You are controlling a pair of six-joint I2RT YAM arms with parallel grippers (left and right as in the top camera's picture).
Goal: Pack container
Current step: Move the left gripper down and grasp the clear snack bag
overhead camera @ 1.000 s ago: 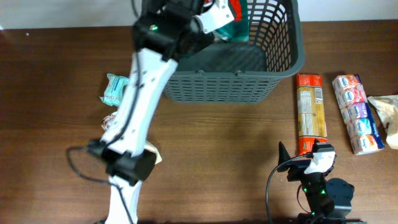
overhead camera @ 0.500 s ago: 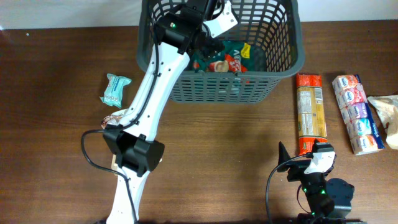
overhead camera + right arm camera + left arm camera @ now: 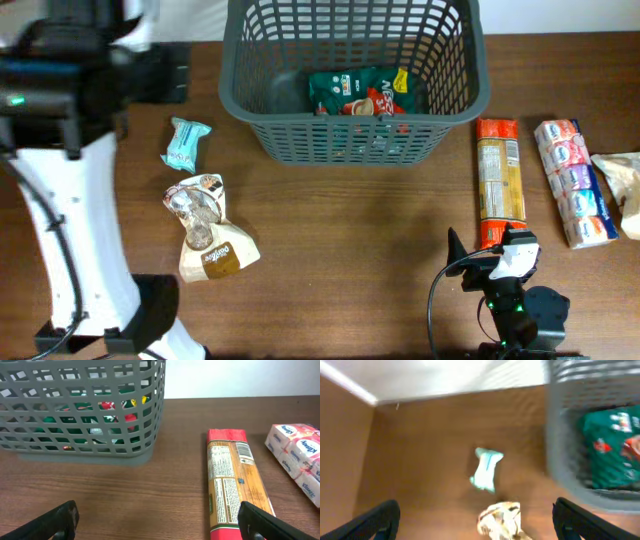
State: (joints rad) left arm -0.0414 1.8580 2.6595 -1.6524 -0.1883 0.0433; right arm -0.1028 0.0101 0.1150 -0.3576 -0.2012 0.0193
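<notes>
Right gripper (image 3: 157,512): two dark fingers, spread wide, with nothing held between them. It is set low at the near edge of the table (image 3: 350,250), a dark brown top with a wood grain.

Left gripper (image 3: 476,506): dark fingers spread apart at the lower corners of the left wrist view, nothing gripped. It is carried high over the left side of the table on a white arm (image 3: 60,230).

Crinkled bag (image 3: 205,235): cream and brown soft film, creased, with a clear window. It is laid flat at near left.

Long packet (image 3: 497,180): a narrow oblong of glossy film, yellow-brown with red ends, lying lengthwise to the right of the container.

Multipack (image 3: 573,182): small white and pink wrapped blocks bound in a row, laid just right of the long packet and apart from it.

Pale bag (image 3: 622,190): rumpled and cream, cut off by the right edge.

Teal packet (image 3: 186,142): small, pillow-shaped, with crimped ends, lying beyond the crinkled bag and left of the container.

Container (image 3: 300,140): a large dark grey plastic basket, rectangular, with lattice-slotted walls and a solid rim. It is stood upright at the far centre of the table.

Green packet (image 3: 365,93): glossy film with red and yellow print, laid on the container's base toward its right half.
</notes>
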